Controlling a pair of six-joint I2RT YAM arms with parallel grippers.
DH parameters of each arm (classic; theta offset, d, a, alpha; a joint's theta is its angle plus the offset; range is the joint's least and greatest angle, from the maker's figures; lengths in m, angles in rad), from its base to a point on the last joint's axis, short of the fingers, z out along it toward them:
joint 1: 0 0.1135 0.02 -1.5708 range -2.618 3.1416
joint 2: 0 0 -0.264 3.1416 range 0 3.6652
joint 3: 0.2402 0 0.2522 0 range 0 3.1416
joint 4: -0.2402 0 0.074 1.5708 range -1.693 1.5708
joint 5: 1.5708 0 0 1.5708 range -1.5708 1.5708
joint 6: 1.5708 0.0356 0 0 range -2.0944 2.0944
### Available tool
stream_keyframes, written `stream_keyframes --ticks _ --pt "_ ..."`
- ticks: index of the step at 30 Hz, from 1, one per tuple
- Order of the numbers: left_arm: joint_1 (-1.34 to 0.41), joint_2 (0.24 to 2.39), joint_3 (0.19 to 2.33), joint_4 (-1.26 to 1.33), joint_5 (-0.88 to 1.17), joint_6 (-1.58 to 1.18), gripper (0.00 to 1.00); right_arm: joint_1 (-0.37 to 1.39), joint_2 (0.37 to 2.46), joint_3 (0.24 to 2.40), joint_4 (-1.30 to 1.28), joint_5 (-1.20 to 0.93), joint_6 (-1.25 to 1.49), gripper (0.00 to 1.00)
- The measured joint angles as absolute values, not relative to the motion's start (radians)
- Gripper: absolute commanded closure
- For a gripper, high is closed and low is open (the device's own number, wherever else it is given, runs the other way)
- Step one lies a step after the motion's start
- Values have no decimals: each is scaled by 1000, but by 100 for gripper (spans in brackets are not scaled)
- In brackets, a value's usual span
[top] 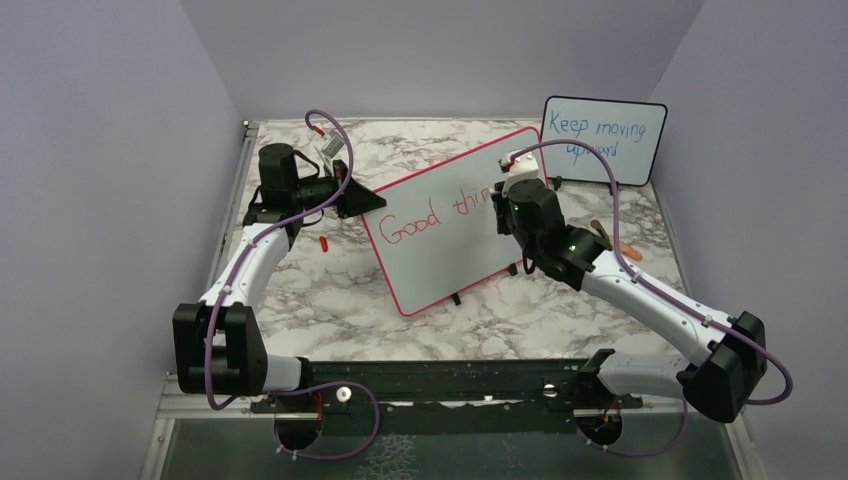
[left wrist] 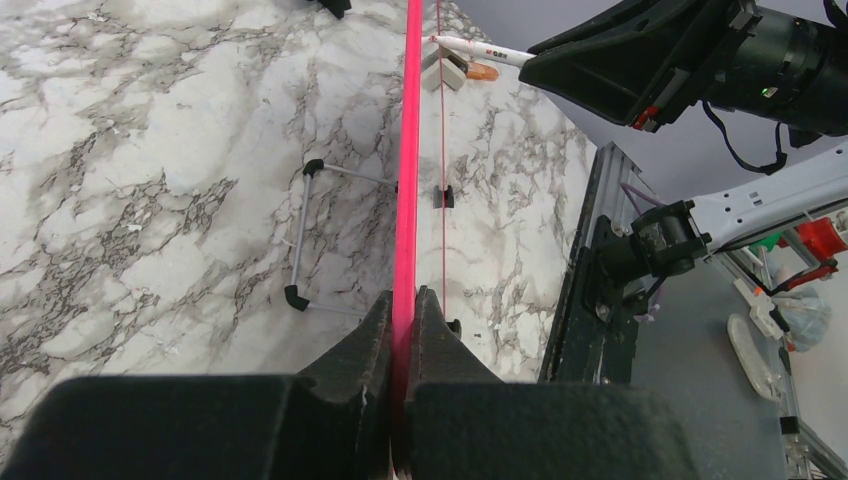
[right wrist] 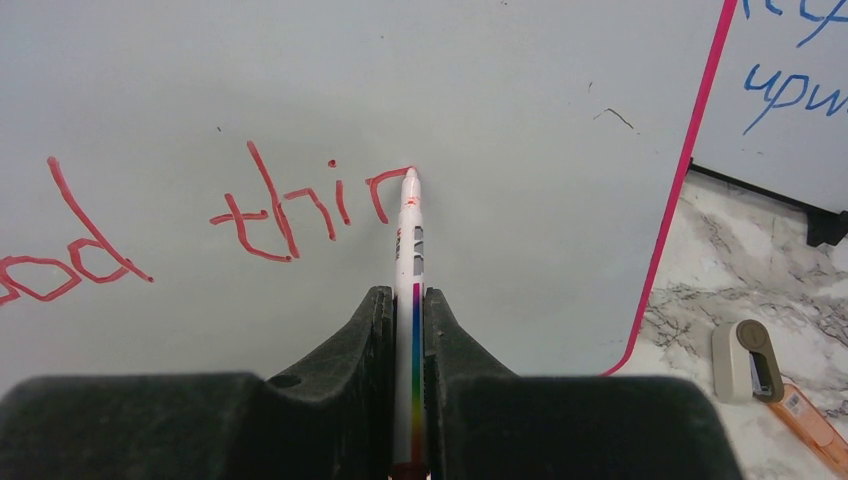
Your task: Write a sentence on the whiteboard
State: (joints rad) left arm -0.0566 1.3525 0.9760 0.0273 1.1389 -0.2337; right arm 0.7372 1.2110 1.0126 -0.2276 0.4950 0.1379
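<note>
The whiteboard (top: 445, 225) with its red-pink frame stands tilted on small black feet in the middle of the marble table. My left gripper (left wrist: 405, 300) is shut on the board's left edge (left wrist: 408, 150), seen edge-on as a pink line. My right gripper (right wrist: 405, 300) is shut on a white marker (right wrist: 410, 240) with a rainbow stripe. The marker's tip touches the board at the end of the red sentence (right wrist: 290, 210), which reads "od thin" in the right wrist view and "Good thi" (top: 430, 215) from above, where my right gripper (top: 505, 205) covers its end.
A smaller black-framed board (top: 603, 140) with blue writing leans at the back right. A small grey eraser-like block (right wrist: 745, 360) and an orange item (right wrist: 810, 425) lie on the table right of the whiteboard. A red cap (top: 323, 243) lies by the left arm.
</note>
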Motion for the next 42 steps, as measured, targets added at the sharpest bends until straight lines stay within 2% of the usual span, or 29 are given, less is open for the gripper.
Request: stream_keyframes --ticks 26,42 --pt "-57 1353 976 27 1139 -231 100 733 1186 993 -290 473 164 99" --pt "-57 1353 976 27 1139 -227 100 713 1135 968 -229 481 126 99"
